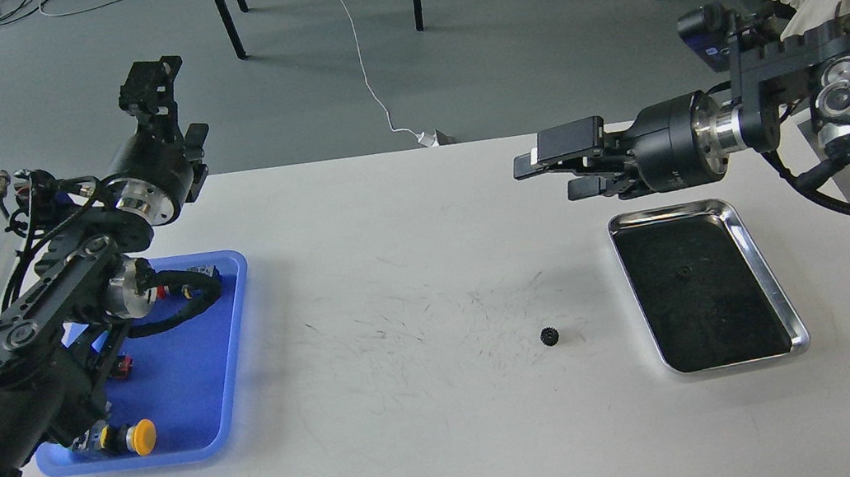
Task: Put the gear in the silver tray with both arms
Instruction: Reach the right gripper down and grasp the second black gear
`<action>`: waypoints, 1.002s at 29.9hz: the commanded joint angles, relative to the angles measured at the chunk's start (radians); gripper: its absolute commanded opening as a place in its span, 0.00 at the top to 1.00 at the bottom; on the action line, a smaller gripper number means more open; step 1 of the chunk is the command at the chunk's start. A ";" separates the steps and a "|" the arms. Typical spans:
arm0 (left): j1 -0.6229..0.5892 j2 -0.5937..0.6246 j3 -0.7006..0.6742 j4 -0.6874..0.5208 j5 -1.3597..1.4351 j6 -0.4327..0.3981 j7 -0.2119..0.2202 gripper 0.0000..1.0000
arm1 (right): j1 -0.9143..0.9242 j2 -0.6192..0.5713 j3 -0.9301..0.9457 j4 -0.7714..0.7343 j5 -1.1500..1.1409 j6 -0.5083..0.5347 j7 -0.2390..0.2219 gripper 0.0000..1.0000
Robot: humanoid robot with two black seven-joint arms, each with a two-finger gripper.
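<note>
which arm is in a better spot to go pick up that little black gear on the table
Right. The right gripper hangs near the silver tray, with the gear lying on the table just left of that tray. The left gripper is raised far off, beyond the blue tray.

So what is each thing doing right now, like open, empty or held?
Small black gear: lying loose on the white table, held by nothing.
Shiny silver metal tray: no gear in it.
Blue plastic tray: holds parts, including a yellow button.
Left tool: raised, open, empty.
Right tool: open, empty.
</note>
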 commanded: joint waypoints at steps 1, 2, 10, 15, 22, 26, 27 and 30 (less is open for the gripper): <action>0.009 0.048 -0.001 0.006 -0.128 -0.068 0.000 0.03 | 0.097 0.138 -0.159 -0.003 -0.040 -0.013 -0.042 0.04; 0.009 0.058 -0.001 0.006 -0.152 -0.073 0.000 0.03 | 0.114 0.167 -0.196 -0.003 -0.044 -0.013 -0.054 0.04; 0.010 0.068 -0.003 0.006 -0.157 -0.067 -0.007 0.03 | 0.141 0.327 -0.360 -0.041 -0.095 0.001 -0.099 0.04; 0.010 0.068 -0.003 0.006 -0.130 -0.062 -0.010 0.03 | 0.104 0.393 -0.399 -0.126 -0.101 0.001 -0.101 0.05; 0.010 0.068 -0.003 0.006 -0.130 -0.062 -0.010 0.03 | 0.047 0.456 -0.405 -0.185 -0.110 0.001 -0.101 0.06; 0.010 0.066 -0.003 0.006 -0.130 -0.059 -0.011 0.03 | 0.029 0.464 -0.410 -0.189 -0.112 0.001 -0.101 0.07; 0.010 0.066 -0.003 0.006 -0.130 -0.059 -0.011 0.03 | 0.025 0.464 -0.411 -0.190 -0.113 0.001 -0.101 0.08; 0.010 0.065 -0.003 0.006 -0.130 -0.059 -0.011 0.03 | 0.024 0.468 -0.433 -0.199 -0.113 0.001 -0.101 0.10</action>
